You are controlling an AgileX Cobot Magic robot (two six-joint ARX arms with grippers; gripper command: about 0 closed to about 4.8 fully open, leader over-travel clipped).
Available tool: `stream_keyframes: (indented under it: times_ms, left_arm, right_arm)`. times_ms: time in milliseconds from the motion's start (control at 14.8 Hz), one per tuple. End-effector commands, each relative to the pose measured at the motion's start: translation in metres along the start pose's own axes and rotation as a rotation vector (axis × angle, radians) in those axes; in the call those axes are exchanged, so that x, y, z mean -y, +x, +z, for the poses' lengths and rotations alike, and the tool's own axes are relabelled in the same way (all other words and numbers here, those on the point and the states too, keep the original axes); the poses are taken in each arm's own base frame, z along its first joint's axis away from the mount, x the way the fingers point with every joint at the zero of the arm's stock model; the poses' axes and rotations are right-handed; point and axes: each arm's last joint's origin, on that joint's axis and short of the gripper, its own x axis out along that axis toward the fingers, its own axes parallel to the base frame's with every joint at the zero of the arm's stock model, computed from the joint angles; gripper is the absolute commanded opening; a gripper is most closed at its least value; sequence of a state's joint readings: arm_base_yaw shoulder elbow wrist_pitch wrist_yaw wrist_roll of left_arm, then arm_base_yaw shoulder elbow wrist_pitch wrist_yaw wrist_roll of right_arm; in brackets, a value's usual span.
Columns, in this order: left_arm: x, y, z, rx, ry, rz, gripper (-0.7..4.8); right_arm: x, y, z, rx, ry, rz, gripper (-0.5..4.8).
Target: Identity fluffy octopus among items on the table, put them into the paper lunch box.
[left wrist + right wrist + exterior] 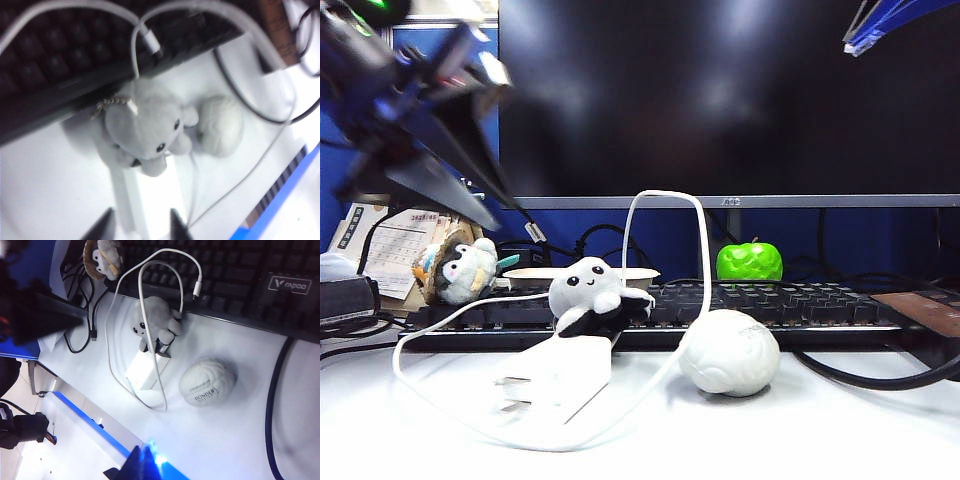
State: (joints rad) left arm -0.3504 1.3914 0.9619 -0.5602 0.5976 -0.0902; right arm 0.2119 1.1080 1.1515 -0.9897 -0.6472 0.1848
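Near the keyboard (740, 305), fluffy octopus (592, 293) rests on charger block (560, 375); left gripper (139, 226), jaws spread, hovers to the left of it; right gripper (141, 460) pressed together, well apart.

The fluffy octopus (588, 292) sits on the charger block (560, 375), before the keyboard (800, 305), brain-shaped ball (729, 352) right.

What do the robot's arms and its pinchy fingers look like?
The left arm, seen blurred in the exterior view, is black and boxy, with dark blue parts and a small green light on top. The left gripper has two dark, pointed fingers. Only a dark, pointed tip with blue parts shows of the right gripper.
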Motion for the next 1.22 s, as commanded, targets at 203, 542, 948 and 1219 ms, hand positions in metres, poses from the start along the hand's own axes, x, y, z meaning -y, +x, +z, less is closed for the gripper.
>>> stream_keyframes:
  times_ms: [203,542,948,1219]
  left_arm:
    - [0.051,0.031,0.011,0.092,0.205,-0.12,1.3]
    - [0.06,0.044,0.014,0.169,0.233,0.038,3.03]
    - [0.042,0.069,0.009,0.091,0.184,0.171,3.3]
    - [0.04,0.073,0.01,0.1,0.184,0.173,4.66]
  right_arm:
    - [0.004,0.006,-0.002,0.0,-0.008,0.003,0.0]
    - [0.009,0.01,-0.006,-0.021,0.009,0.0,0.68]
    - [0.009,0.01,-0.006,-0.021,0.009,0.0,0.68]
    - [0.009,0.01,-0.006,-0.018,0.006,0.001,0.68]
